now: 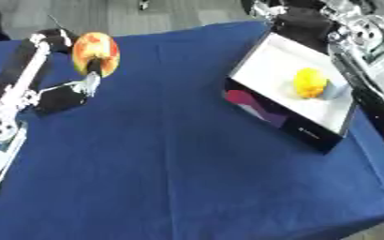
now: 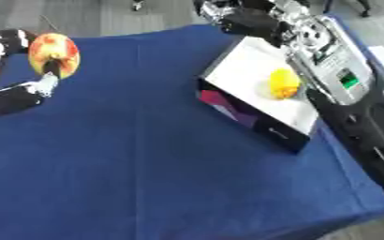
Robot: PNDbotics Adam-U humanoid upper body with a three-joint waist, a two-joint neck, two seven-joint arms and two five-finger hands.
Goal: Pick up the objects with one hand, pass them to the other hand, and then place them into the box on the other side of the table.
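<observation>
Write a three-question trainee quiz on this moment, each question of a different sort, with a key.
1. True or false: the yellow object lies inside the white-lined box.
2. Which hand holds the red-and-yellow apple? A. left hand B. right hand C. neither
3. Fill in: the table is covered with a ____ cloth.

Key: 1 true; 2 A; 3 blue.

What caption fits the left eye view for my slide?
Left hand holds an apple over the blue table; a yellow object sits in the box.
</observation>
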